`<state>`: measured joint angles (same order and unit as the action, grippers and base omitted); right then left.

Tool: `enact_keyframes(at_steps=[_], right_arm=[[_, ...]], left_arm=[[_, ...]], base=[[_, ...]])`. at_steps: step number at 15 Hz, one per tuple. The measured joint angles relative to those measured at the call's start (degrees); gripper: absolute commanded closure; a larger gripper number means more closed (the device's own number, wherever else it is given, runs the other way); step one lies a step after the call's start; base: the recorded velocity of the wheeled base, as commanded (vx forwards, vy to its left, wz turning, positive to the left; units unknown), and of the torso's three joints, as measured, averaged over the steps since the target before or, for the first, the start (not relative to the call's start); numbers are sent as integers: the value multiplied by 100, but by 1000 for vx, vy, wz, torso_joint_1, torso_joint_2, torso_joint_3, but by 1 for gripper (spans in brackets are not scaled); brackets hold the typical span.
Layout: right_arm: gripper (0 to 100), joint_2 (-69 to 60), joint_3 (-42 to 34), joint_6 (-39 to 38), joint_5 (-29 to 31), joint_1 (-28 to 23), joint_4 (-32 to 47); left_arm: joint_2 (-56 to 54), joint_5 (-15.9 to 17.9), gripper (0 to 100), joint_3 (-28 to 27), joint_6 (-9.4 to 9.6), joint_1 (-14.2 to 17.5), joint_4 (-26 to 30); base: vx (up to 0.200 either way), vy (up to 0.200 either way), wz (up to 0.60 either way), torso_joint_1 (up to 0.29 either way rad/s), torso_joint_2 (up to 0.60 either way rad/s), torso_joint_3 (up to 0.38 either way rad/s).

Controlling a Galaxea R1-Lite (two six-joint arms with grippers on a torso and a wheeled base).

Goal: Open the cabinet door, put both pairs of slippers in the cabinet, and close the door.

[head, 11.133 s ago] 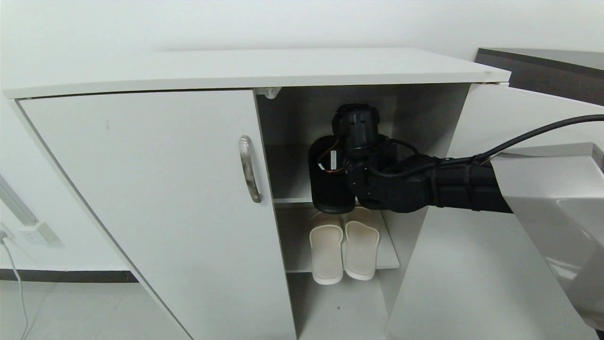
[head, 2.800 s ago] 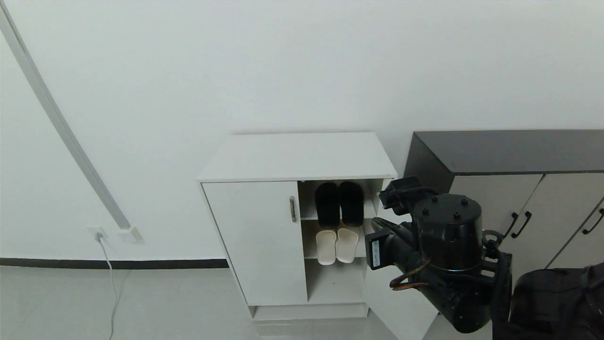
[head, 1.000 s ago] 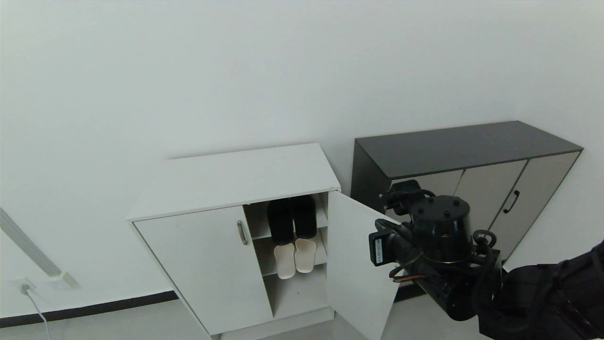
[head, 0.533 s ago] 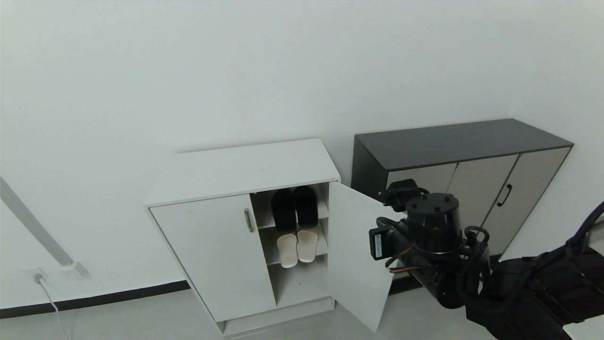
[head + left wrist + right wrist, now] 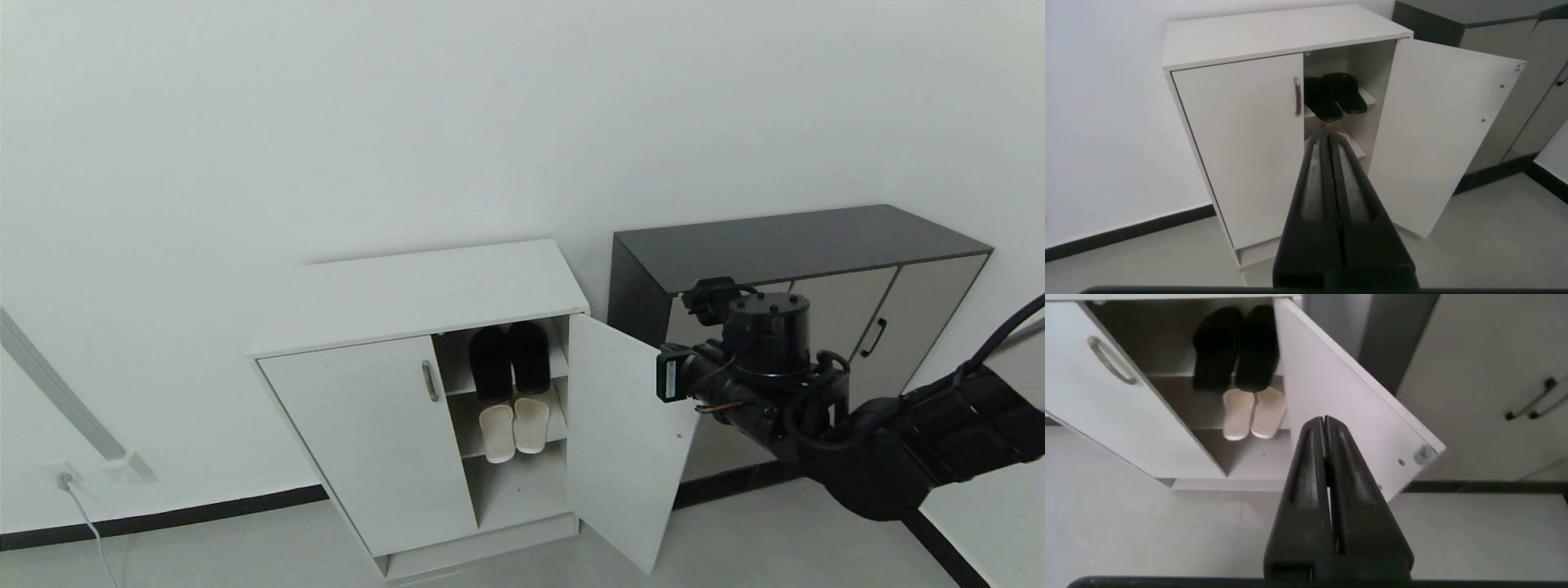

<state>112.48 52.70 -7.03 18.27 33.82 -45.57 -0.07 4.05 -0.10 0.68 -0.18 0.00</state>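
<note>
Wide-open door [image 5: 624, 441] leaves the cabinet [image 5: 424, 294] opening clear.

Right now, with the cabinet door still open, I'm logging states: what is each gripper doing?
Left gripper: closed, holding nothing.
Right gripper: closed, holding nothing.

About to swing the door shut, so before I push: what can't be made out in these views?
Outer face of the open door: turned away, all views.
The white slippers: left wrist view, largely behind the left gripper.
Left half of the cabinet: behind the closed door, all views.
</note>
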Motion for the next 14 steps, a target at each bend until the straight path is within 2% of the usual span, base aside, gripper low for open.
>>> enact_keyframes(at_steps=[4,14], right_arm=[[100,378,584,-38,-451,-457,252],[100,1682,1701,-44,-490,-1174,318]], left_arm=[[0,0,100,0,0,0,0],[0,0,100,0,2,0,0]], base=[[0,0,0,0,0,0],[0,0,0,0,0,0]])
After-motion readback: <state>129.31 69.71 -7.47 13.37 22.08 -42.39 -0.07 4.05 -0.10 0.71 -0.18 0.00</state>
